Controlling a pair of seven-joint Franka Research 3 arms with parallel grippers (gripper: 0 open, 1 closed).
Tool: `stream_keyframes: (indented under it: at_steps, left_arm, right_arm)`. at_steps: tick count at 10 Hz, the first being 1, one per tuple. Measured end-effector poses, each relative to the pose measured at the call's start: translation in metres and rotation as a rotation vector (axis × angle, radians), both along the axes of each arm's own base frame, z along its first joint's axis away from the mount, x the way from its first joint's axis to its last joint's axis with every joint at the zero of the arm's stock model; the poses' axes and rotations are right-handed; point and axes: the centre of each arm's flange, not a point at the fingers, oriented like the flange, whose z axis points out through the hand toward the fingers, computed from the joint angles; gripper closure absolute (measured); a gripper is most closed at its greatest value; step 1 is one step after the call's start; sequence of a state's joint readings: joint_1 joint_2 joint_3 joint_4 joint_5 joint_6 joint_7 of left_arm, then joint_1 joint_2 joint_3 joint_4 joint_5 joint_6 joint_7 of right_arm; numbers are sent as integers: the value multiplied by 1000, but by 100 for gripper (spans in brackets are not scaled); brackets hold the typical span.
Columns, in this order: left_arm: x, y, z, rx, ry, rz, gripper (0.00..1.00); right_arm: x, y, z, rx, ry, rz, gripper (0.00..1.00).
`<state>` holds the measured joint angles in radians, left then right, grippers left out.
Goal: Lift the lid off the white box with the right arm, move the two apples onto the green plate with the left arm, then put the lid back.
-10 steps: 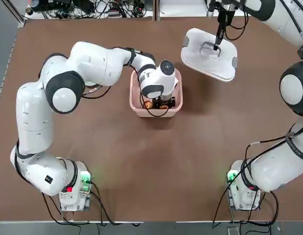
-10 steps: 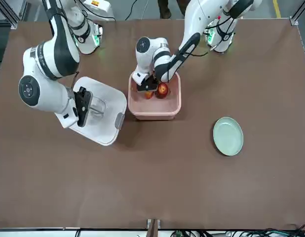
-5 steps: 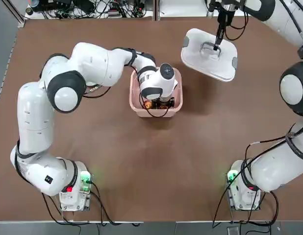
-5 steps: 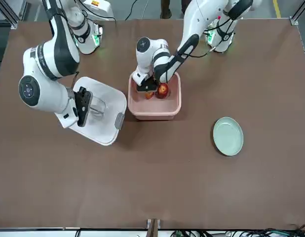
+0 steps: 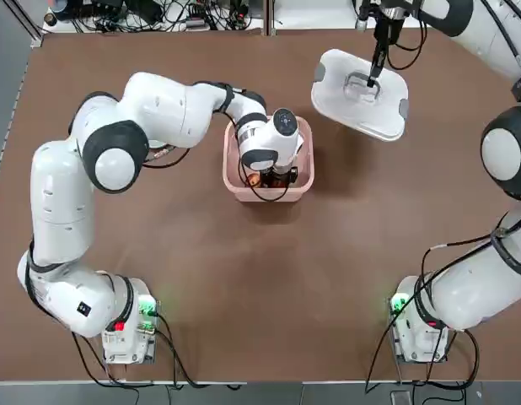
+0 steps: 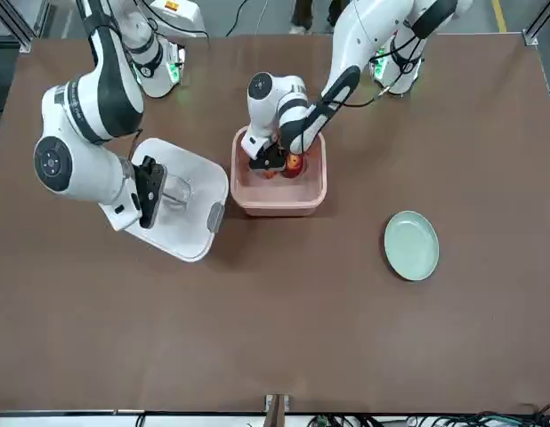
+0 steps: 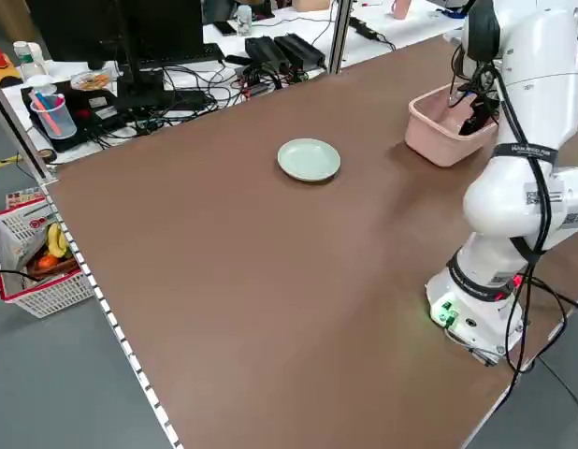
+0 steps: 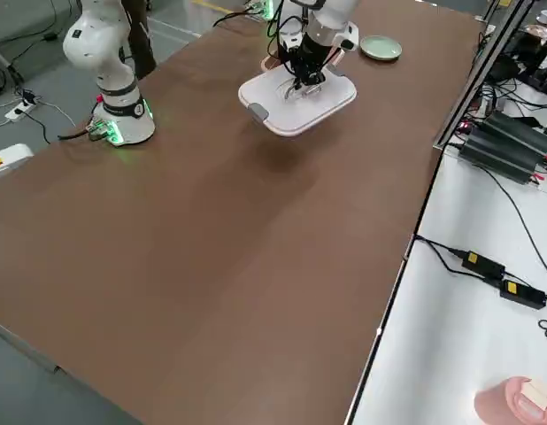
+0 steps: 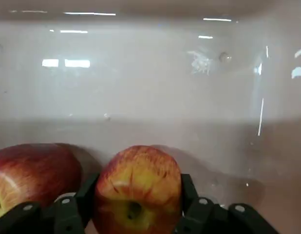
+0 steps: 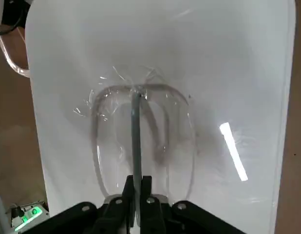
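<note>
The white box (image 5: pixel 236 184) stands open at mid-table, its pale pink inside showing. My left gripper (image 5: pixel 274 176) reaches down into it and is shut on one apple (image 9: pixel 136 189), a red one with yellow patches, held between both fingers. The second apple (image 9: pixel 32 171) lies right beside it on the box floor. My right gripper (image 5: pixel 374 78) is shut on the flat handle of the lid (image 5: pixel 362 105), holding it tilted above the table to the far right of the box. The green plate (image 6: pixel 411 245) lies bare on the robot's left side of the table.
Cables and power bricks (image 5: pixel 142 13) crowd the bench beyond the table's far edge. A basket (image 7: pixel 38 268) sits on the floor past the table's left side. Open brown tabletop (image 6: pixel 284 329) lies between the box (image 6: pixel 280 201) and the plate.
My left gripper has sunk a little deeper into the box and closed its fingers on one apple. The right arm and the lid have stayed still.
</note>
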<state>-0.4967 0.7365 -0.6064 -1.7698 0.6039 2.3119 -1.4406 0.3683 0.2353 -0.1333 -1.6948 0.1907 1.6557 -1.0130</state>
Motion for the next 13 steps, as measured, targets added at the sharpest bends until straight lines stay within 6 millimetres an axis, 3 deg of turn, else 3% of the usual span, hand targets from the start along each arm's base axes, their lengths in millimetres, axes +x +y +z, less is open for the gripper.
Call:
stream_keyframes:
  at_steps: [3,5,10,13]
  left_arm:
    - [1,-1,2,-3,-2,2,29]
    - [10,-1,19,-4,-13,27,29]
    - [65,25,137,12,0,82,29]
    - [103,78,204,43,1,56,29]
  right_arm:
    - [0,0,0,0,0,0,93]
    - [0,0,0,0,0,0,93]
    - [0,0,0,0,0,0,93]
    - [0,0,0,0,0,0,93]
